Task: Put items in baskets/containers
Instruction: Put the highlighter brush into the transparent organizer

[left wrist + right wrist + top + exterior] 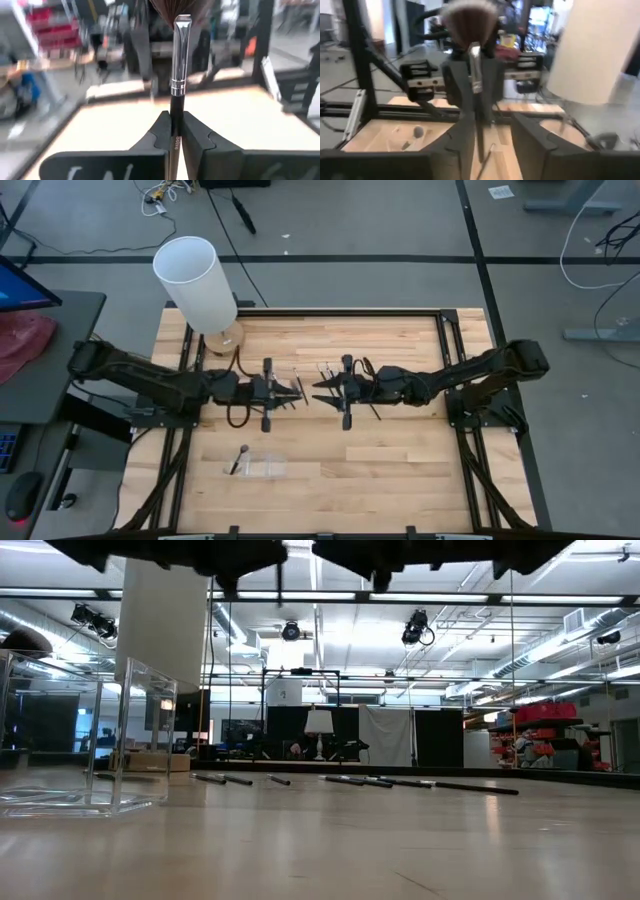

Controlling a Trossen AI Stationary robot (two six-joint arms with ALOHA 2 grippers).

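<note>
My left gripper (295, 394) (175, 120) hovers over the table's middle, shut on a black-handled brush (180, 60) with a silver ferrule and a brown tuft. My right gripper (320, 387) (494, 122) faces it closely, open. The same brush (476, 70) stands just before its fingers, nearer one of them; I cannot tell whether they touch. The clear tray (265, 468) (90, 740) sits toward the near edge with one brush (240, 459) lying in it. Several loose brushes (297, 373) (370, 781) lie flat on the wood around the grippers. My left gripper pinches the brush's black handle (175, 102) just below the silver ferrule, between its two fingers. The fingers reach level from the table's left and lie across the handle. The brush stands upright with its tuft up, lifted clear of the table.
A tall white cylinder (195, 280) (160, 640) on a round wooden base stands at the far left corner. Dark rails run along the table's left, right and far sides. Bare wood shows between the tray and the grippers and on the near right.
</note>
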